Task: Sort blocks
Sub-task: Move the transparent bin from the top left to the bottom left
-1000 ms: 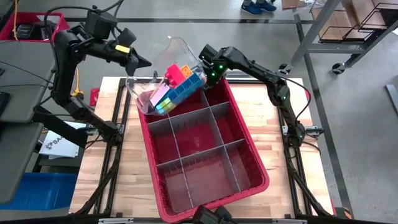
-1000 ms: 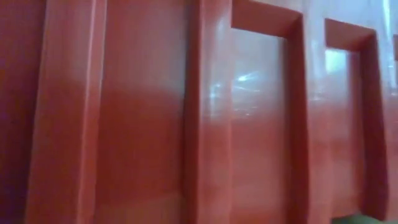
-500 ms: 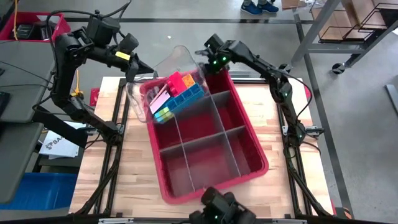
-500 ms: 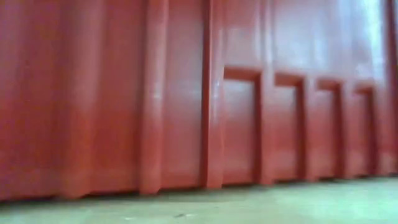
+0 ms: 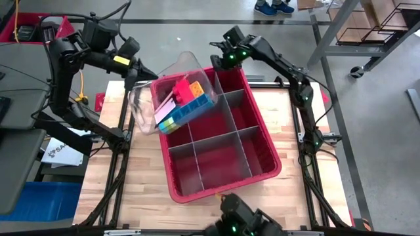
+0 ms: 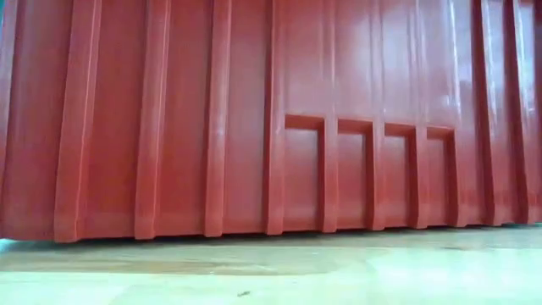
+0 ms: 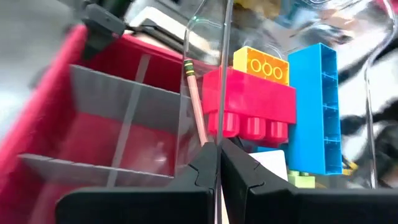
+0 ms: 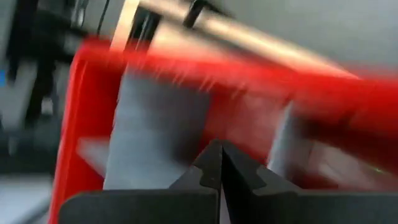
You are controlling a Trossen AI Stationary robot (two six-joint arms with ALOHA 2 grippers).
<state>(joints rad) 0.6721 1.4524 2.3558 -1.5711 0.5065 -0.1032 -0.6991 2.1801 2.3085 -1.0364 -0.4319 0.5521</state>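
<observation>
Left gripper [image 5: 143,69]: upper left of the high view, fingers clamped on the rim of a clear container [image 5: 167,88].
Blocks [image 5: 186,99]: red, yellow, blue, green — inside the tilted container, over the red bin's [image 5: 262,176] upper-left corner.
Right gripper [image 5: 219,54]: upper centre, fingers pressed together — empty, above the bin's far rim.
Dividers [image 5: 223,133]: grey, splitting the bin into compartments.

Wooden table [image 5: 289,190], red bin [image 5: 266,172] apparently resting on it
</observation>
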